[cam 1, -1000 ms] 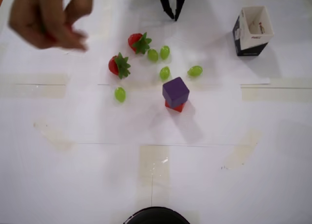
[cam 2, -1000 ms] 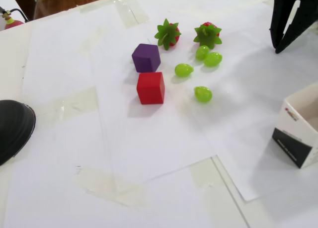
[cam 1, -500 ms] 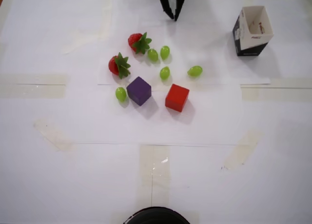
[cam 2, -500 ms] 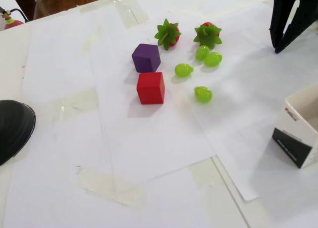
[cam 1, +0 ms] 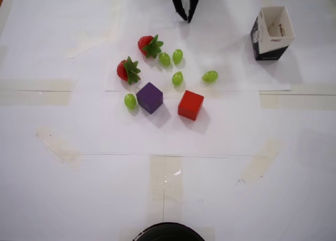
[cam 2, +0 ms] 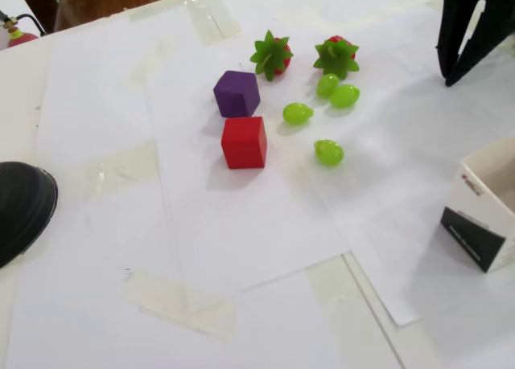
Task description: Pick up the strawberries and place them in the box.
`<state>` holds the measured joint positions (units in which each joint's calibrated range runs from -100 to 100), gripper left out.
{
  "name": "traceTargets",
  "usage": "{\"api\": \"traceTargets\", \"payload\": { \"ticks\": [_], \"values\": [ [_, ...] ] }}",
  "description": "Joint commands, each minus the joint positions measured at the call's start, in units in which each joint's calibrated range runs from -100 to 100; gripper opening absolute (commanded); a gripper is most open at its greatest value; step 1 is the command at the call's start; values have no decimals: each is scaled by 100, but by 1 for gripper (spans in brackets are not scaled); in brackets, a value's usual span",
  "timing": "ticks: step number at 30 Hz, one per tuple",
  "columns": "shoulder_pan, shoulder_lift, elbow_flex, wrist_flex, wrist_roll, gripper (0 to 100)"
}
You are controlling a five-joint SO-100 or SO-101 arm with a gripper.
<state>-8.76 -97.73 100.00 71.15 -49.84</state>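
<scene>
- Strawberries [cam 1: 149, 45] [cam 1: 127, 70]: both on the bench among grapes [cam 1: 177, 55], none yet in the box [cam 1: 271, 32] at far right in the overhead view
- Change: purple cube [cam 1: 150, 97] now beside red cube [cam 1: 190, 105], no longer stacked; hand gone
- Tool [cam 1: 186, 19]: empty, tips nearly closed, poised above bare paper at the far edge

A purple cube [cam 1: 150, 97] and a red cube [cam 1: 190, 105] sit side by side, apart, near the middle of the white paper-covered surface [cam 1: 210, 188]. Five small green grapes lie scattered around them: one [cam 1: 129, 101] just beside the purple cube, the other four [cam 1: 177, 78] toward the far edge in the overhead view. Strips of clear tape [cam 1: 31, 91] hold the paper sheets down. A round black object [cam 2: 20, 208] rests at the surface's near edge.
</scene>
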Motion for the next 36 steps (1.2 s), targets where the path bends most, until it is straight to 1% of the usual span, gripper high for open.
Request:
{"api": "traceTargets", "payload": {
  "ticks": [1, 18, 22, 25, 29, 32, 34, 36],
  "values": [
    [23, 14, 0, 34, 29, 0],
    [163, 14, 0, -23, -20, 0],
    [156, 14, 0, -391, -15, 0],
    [193, 57, -82, -432, -49, 0],
    [318, 469, -891, -211, 117, 0],
    [523, 1037, -1909, 26, 425, 0],
    [715, 1690, -2773, 124, 733, 0],
    [840, 2137, -3218, 99, 977, 0]
  ]
}}
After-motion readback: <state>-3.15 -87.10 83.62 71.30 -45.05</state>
